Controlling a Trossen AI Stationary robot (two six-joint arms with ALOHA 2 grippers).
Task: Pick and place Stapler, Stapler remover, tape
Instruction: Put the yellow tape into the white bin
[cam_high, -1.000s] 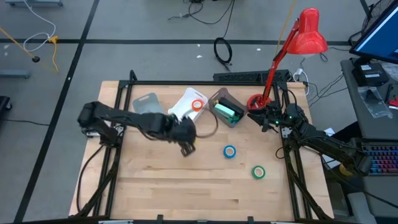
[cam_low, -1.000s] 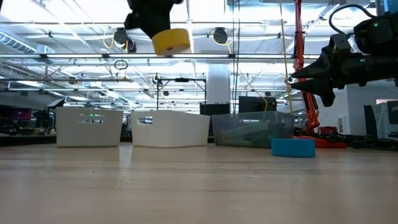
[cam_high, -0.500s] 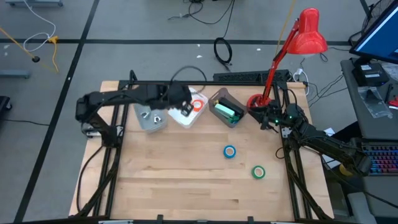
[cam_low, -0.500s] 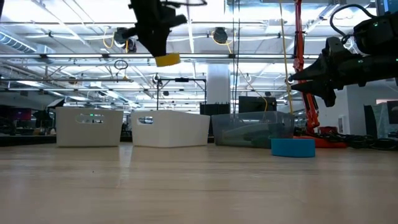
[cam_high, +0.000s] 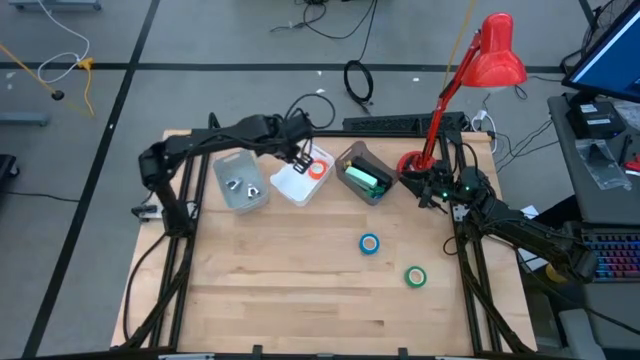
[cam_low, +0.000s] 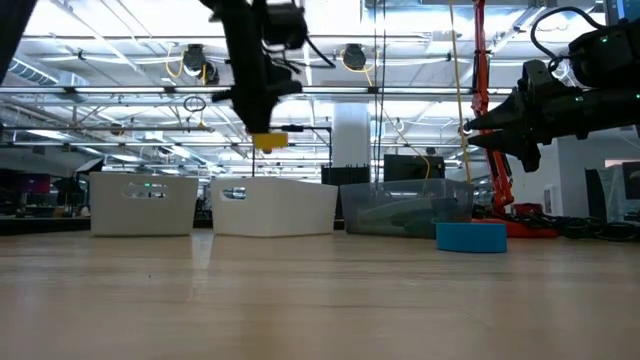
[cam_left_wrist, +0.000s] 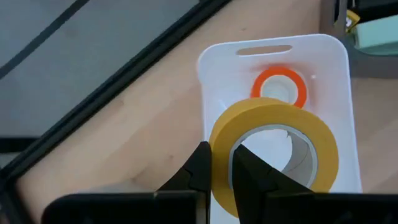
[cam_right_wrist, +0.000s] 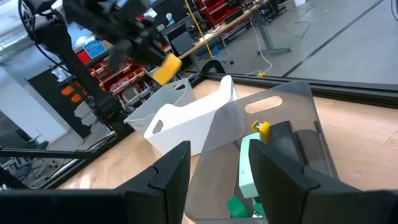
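Over the wooden worktop's far edge, the left gripper (cam_left_wrist: 221, 171), jaws pinched on the yellow tape ring (cam_left_wrist: 273, 152), hangs directly above the white plastic bin (cam_left_wrist: 214, 68) already holding an orange tape ring (cam_left_wrist: 278, 87).

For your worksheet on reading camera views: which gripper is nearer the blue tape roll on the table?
Right. The right gripper waits off to one side of the blue tape roll; the left gripper is farther, over the white bin.

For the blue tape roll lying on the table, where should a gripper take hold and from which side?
The blue tape roll lies flat on the table, hole facing up, with clear wood around it. Probably best to come straight down from above and pinch one wall of the ring, one finger in the pale centre and one outside; its low profile in the low view leaves little side to grab.
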